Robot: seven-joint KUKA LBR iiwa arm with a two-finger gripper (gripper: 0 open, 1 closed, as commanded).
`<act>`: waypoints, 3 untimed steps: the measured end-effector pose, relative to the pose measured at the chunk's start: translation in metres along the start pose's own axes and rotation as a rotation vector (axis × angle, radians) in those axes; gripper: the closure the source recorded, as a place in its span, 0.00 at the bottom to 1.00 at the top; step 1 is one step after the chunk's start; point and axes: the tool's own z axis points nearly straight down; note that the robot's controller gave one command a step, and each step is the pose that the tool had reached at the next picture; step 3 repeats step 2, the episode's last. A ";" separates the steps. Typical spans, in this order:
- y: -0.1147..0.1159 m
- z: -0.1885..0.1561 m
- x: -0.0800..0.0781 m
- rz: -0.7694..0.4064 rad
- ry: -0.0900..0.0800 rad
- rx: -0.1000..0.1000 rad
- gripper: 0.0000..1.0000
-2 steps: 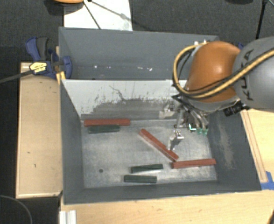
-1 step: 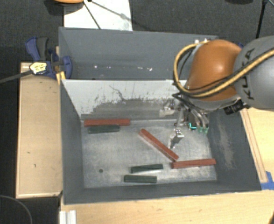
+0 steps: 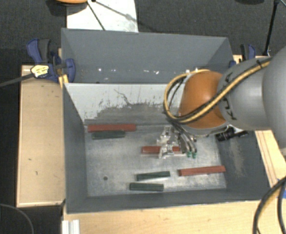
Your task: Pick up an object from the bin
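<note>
The claw [image 3: 175, 149], opening not discernible, sits over the right end of a red-brown bar [image 3: 150, 150].

Red bars [image 3: 111, 127]; dark green bars [image 3: 153, 176]

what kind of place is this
Probably a robotics lab's bin-picking test rig: a grey metal bin of loose red and dark green bars, and a robot arm with its claw low over the middle red bar.
</note>
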 end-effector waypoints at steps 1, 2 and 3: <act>0.000 0.000 0.000 0.000 0.000 0.000 1.00; 0.011 -0.169 -0.018 0.015 -0.001 0.001 1.00; 0.011 -0.169 -0.018 0.015 -0.001 0.001 1.00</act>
